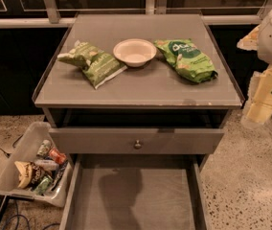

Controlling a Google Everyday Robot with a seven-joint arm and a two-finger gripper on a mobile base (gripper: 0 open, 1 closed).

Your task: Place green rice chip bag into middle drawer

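The green rice chip bag [186,59], deep green with white logo letters, lies on the right side of the cabinet top [141,87]. The middle drawer [141,200] is pulled out wide below, and its flat grey floor is bare. My gripper [263,99], pale yellow on a white arm, hangs at the right edge of the view. It is beside the cabinet's right front corner, apart from the bag and holding nothing that I can see.
A paler olive-green bag [93,61] lies on the left of the top, and a white bowl [135,51] sits between the two bags. The drawer front with a round knob [137,143] sits above the open drawer. A clear bin of snacks [33,169] stands on the floor at left.
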